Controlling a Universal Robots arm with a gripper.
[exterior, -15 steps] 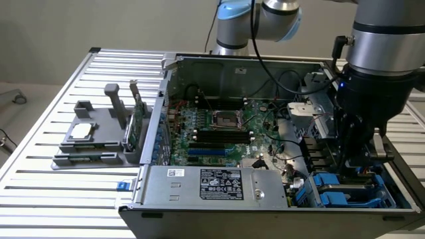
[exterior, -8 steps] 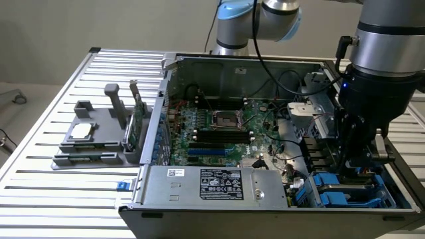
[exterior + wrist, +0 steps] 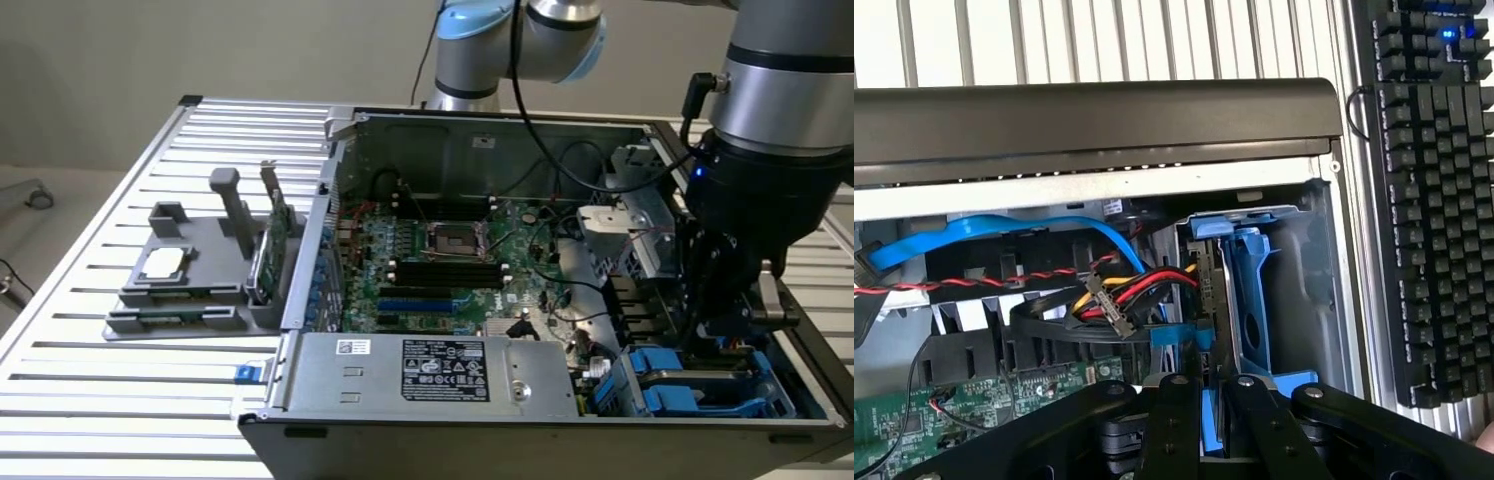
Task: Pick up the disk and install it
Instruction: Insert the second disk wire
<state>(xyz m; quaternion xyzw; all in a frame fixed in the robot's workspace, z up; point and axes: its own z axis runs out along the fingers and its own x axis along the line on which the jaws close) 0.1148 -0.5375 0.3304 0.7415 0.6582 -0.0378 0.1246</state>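
Note:
The disk (image 3: 1232, 290) stands on edge in the drive bay (image 3: 1304, 280) at the corner of the open computer case (image 3: 400, 400); its blue carrier frame and grey metal side show. My gripper (image 3: 1211, 388) reaches down into that bay from above, its two black fingers (image 3: 1176, 420) close together on either side of the disk's blue edge, shut on it. In the exterior view the gripper (image 3: 727, 315) hangs low inside the case at the exterior view's right, above blue bay parts (image 3: 667, 385).
Red, yellow and black power cables (image 3: 1124, 292) and a blue data cable (image 3: 1004, 228) lie right beside the bay. A keyboard (image 3: 1434, 200) lies outside the case wall. A grey tray (image 3: 174, 285) with a chip and an upright green card (image 3: 274, 250) stands at the exterior view's left.

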